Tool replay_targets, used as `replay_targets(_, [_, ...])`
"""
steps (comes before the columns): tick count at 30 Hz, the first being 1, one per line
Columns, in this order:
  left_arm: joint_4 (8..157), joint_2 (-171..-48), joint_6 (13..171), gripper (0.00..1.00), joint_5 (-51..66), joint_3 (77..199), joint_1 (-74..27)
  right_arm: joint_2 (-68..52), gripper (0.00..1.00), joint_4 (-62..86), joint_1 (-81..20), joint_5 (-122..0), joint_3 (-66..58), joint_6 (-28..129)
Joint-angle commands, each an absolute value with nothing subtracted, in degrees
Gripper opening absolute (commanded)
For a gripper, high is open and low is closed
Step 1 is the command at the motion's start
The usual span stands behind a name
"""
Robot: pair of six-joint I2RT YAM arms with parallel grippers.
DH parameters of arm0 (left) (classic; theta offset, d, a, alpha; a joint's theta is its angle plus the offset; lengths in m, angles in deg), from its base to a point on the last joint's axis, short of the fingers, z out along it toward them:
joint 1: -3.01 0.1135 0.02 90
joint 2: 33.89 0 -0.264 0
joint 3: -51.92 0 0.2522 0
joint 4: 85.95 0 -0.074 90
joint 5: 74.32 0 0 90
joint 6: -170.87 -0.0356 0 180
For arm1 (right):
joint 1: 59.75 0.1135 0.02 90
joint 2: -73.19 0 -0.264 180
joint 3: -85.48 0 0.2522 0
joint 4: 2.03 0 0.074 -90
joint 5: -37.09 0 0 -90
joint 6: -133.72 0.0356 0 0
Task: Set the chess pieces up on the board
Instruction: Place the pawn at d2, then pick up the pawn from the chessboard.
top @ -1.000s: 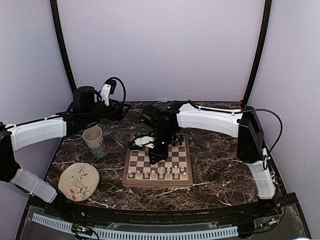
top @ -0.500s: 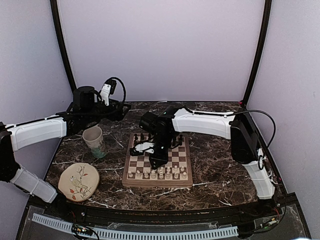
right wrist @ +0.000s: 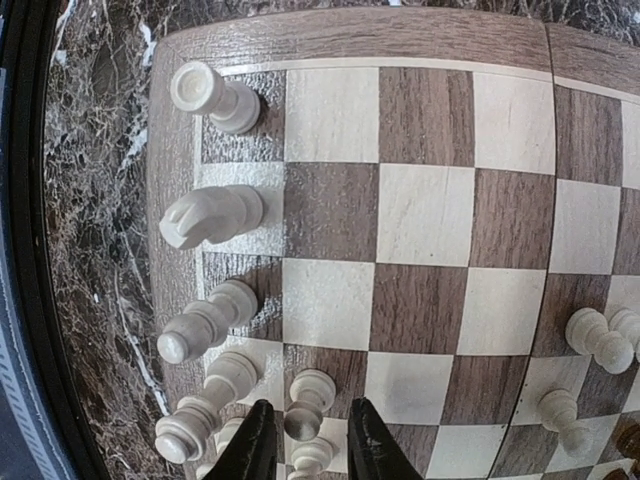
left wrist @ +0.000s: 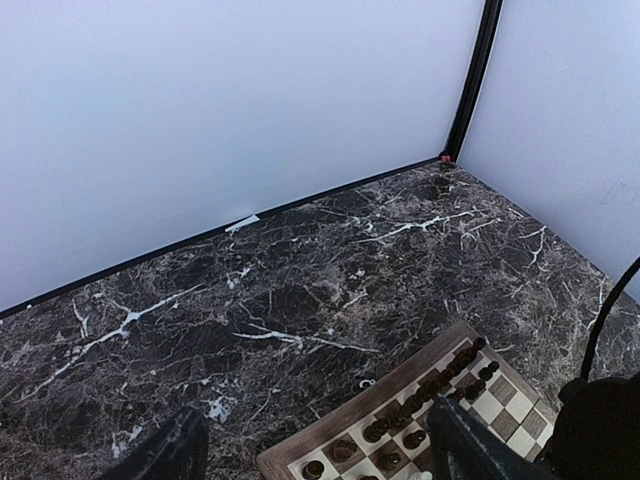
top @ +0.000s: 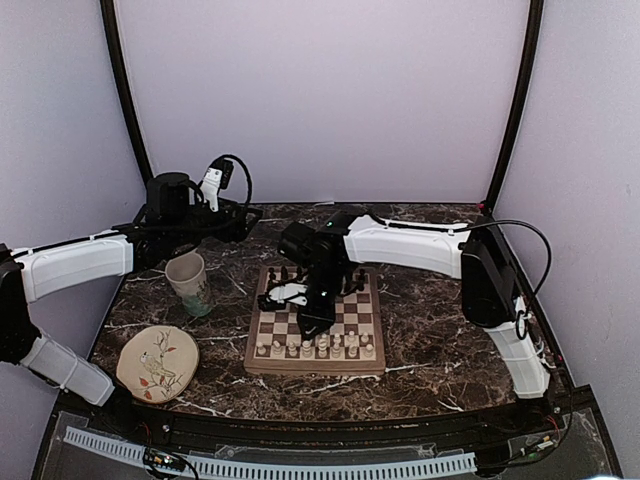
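Now parted a little where a second ago they were pressed together, the jaws of my right gripper (right wrist: 309,425) have released the cream pawn (right wrist: 308,388). It stands between my fingertips (right wrist: 255,440) on the board (right wrist: 420,230), seemingly touching neither. I judge this piece placed, with other cream pieces (right wrist: 210,215) ranked just beside; my left gripper (left wrist: 312,445) hangs spread, holding nothing.

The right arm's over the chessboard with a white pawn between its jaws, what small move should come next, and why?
Probably lift the right gripper straight up. The white pawn stands upright on its square of the board with a sliver of gap to each jaw, so it looks released. With other white pieces close by, a sideways pull could knock them over.
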State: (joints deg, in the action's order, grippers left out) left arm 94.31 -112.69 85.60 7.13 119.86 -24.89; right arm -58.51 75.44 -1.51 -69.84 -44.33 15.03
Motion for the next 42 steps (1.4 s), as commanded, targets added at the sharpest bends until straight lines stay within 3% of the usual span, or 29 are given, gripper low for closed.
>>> replay_targets(1, [94.6,-112.6,86.0,0.78,6.4,120.6,-24.8,-57.7,0.26,76.5,-2.3,-71.1,-47.9,15.0])
replay_targets(18, [94.6,-113.0,86.7,0.78,5.4,120.7,-24.7,-61.0,0.27,73.5,-9.7,-60.8,-53.2,18.7])
replay_targets(33, [94.5,-113.3,87.0,0.78,4.8,120.7,-24.7,-66.8,0.31,74.9,-9.8,-65.1,-57.6,19.2])
replay_targets(42, [94.6,-113.5,87.0,0.78,4.8,120.7,-24.8,-63.7,0.3,75.0,-9.8,-64.7,-55.0,18.2])
